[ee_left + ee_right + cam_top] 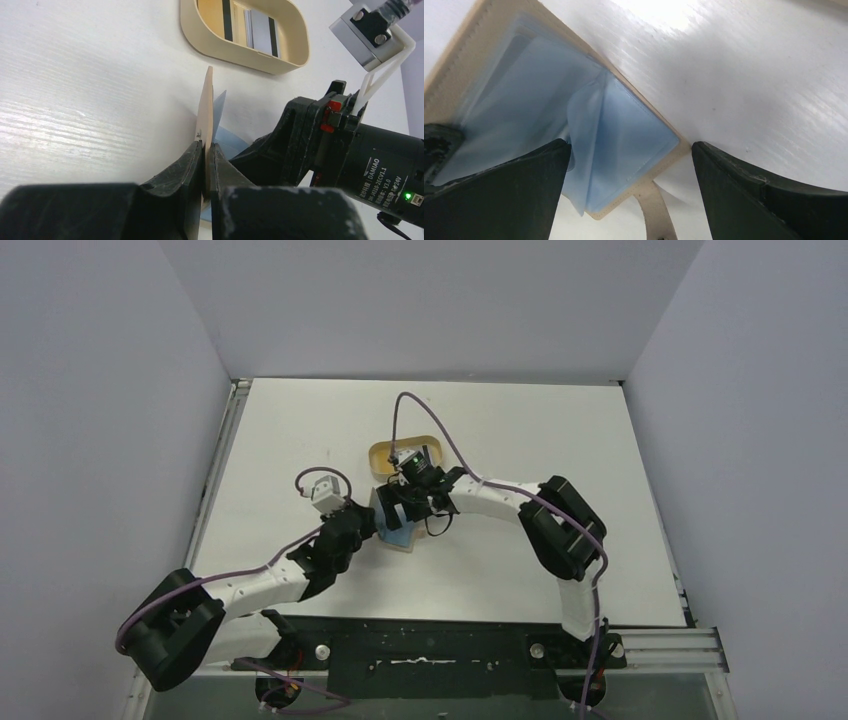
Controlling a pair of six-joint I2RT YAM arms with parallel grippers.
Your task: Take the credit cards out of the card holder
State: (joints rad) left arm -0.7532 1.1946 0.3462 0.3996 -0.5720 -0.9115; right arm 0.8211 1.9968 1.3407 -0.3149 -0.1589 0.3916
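Note:
The card holder (397, 528) lies open mid-table, a tan wallet with a light blue inner panel (624, 125) and a snap tab (655, 210). My left gripper (206, 167) is shut on its raised tan flap (205, 112), which stands edge-on. My right gripper (631, 167) hangs open just above the blue lining, its fingers (514, 190) straddling the wallet's corner. Two credit cards, a yellow-orange one (214, 14) and a bluish-grey one (260, 32), lie in the oval tray. Whether a card sits in the sleeves I cannot tell.
The tan oval tray (405, 456) stands just behind the wallet, close to the right wrist; its rim (250, 62) shows in the left wrist view. The right arm's black wrist (360, 150) crowds the wallet's right side. Grey walls enclose the white table (540, 430).

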